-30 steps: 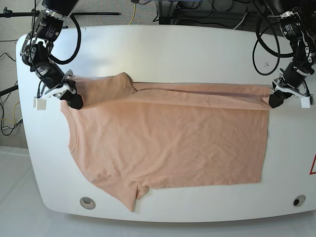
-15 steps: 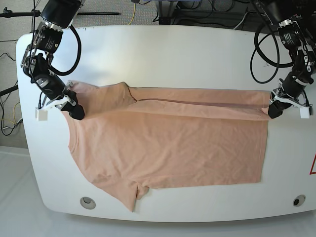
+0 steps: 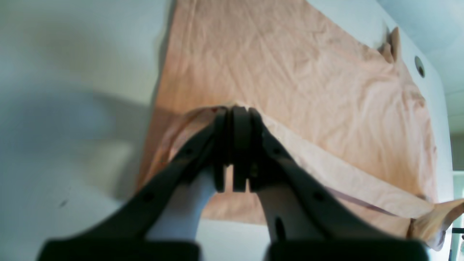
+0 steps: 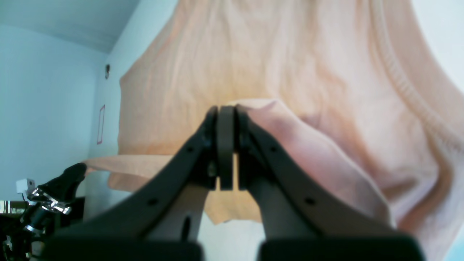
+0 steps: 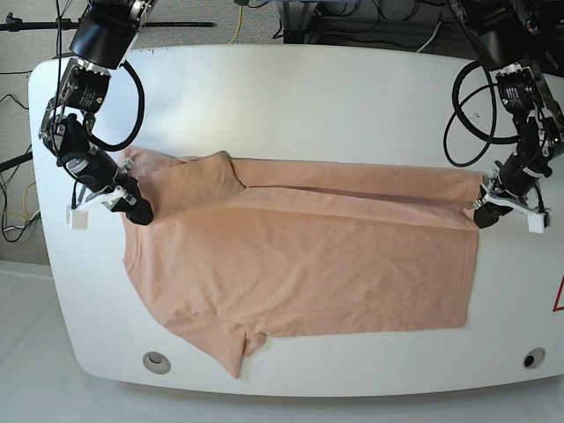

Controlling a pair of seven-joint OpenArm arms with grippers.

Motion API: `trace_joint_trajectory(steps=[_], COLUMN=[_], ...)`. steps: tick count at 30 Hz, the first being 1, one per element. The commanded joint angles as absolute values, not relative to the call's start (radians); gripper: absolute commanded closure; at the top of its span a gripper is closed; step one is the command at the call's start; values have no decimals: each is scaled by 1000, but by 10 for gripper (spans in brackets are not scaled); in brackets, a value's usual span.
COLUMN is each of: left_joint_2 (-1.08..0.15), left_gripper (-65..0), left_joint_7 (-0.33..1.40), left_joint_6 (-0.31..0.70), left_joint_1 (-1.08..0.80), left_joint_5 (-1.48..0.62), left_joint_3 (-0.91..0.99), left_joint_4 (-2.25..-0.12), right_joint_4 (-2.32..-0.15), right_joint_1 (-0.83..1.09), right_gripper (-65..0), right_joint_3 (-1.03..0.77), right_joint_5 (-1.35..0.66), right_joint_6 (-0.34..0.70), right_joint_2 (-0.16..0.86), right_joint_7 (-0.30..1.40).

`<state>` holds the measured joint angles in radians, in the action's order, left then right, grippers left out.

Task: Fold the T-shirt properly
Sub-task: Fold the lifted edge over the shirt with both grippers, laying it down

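T-shirt (image 5: 300,256) lengthwise across table (image 5: 308,97)

This looks like a robotics lab. A white rounded table (image 5: 291,97) stands under two black robot arms hung with looped cables (image 5: 132,88), and more black and yellow wires trail over the grey floor (image 5: 238,22) behind it. A tripod leg (image 5: 176,24) pokes in beyond the table's far edge.
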<state>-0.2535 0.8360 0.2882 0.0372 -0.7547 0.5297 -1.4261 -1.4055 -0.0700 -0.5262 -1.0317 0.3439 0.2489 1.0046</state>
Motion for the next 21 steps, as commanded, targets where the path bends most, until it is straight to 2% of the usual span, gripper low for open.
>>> trace_joint_trajectory(steps=[1, 21], left_joint_2=[-279, -286], left_gripper=[0, 0], left_joint_7=[804, 775], left_joint_6=[295, 296], left_joint_1=[65, 112], left_joint_5=[-757, -749], left_joint_3=[529, 518], left_joint_4=[-1419, -1288], right_joint_4=[-1406, -1337], right_joint_1=[-95, -163], right_gripper=[0, -2], right_joint_3=[-524, -529], right_joint_5=[-1059, -1039], right_joint_6=[355, 351], right_joint_2=[264, 275], right_joint_7=[990, 955])
